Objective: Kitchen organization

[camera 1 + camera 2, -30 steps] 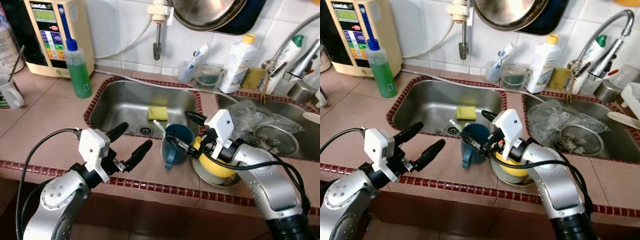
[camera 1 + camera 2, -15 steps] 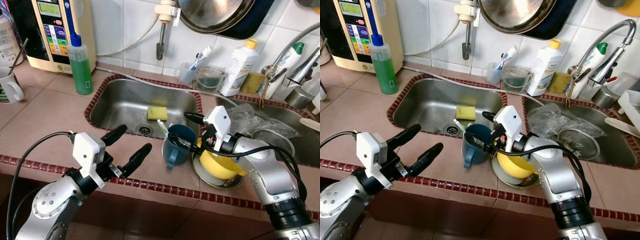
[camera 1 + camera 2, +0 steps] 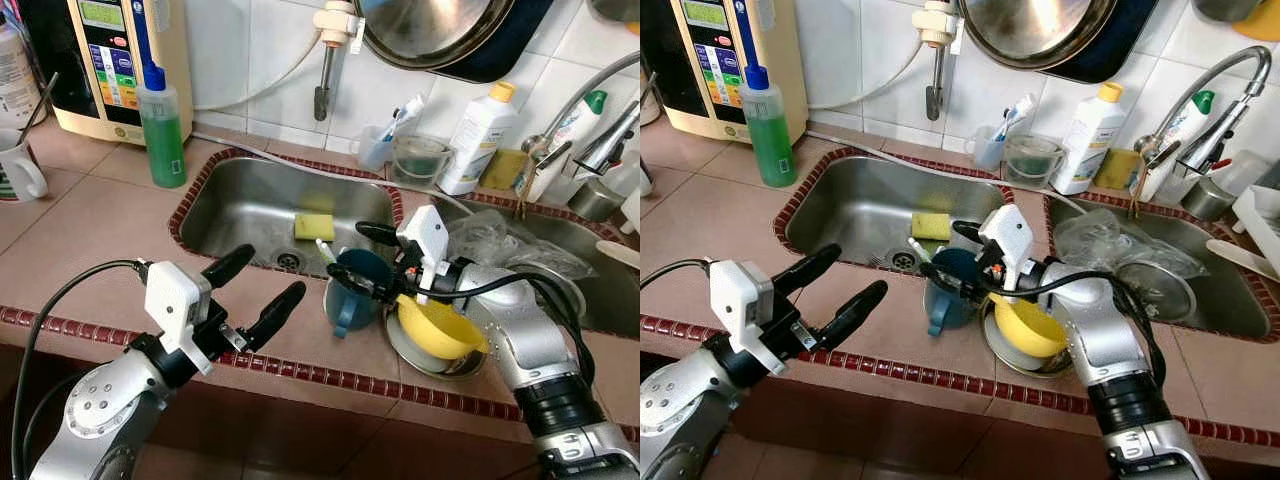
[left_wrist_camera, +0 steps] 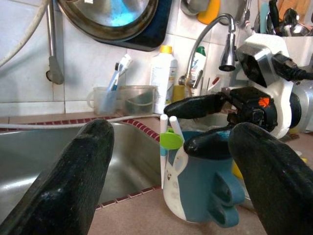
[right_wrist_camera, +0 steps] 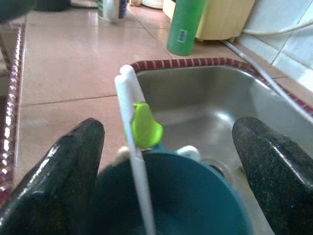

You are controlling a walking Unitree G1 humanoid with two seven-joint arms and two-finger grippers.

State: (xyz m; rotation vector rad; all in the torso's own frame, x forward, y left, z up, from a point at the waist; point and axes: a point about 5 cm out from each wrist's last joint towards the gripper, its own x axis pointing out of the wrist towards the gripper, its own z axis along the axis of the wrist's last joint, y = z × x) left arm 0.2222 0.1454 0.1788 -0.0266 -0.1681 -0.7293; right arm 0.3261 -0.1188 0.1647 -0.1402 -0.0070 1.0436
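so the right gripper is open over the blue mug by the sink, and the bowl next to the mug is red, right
Not quite: the bowl is yellow, not red, as the left eye view shows. The rest holds: the right gripper is open over the blue mug, which stands on the counter at the sink edge.

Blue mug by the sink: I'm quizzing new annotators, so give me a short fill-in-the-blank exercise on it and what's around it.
1. The right gripper sits open over the blue mug, and the bowl beside the mug is coloured ____.
2. The sponge lies inside the ____.
3. The bottle beside the wall appliance holds ____ liquid.
4. The left gripper has its fingers ____.

Missing words: yellow; sink; green; open
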